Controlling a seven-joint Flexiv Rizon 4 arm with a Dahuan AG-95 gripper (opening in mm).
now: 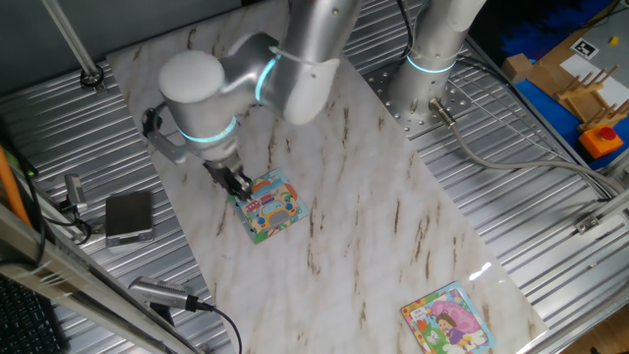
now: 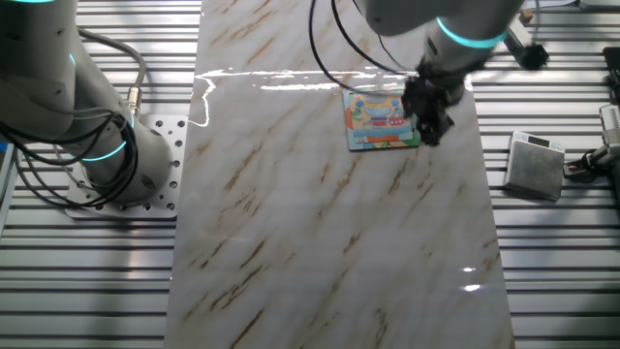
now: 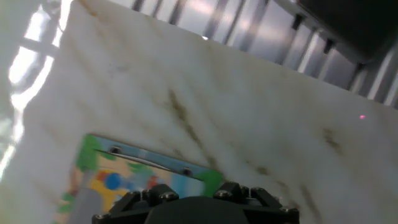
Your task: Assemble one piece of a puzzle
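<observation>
In one fixed view, a grey box (image 1: 129,216) is sitting on the ribbed metal at the left edge of the frame. Just right of it, the silver arm (image 1: 246,74) is reaching down from the top centre, and its black gripper (image 1: 236,187) is hanging over the upper left corner of the puzzle (image 1: 270,208), a small square board with a green and orange border lying left of centre on the marble table (image 1: 393,226). The fingers are apart. The piece itself cannot be made out in any view. At the lower right of the frame, a second puzzle with a pink-dressed girl (image 1: 448,320) is lying well apart from the first.
</observation>
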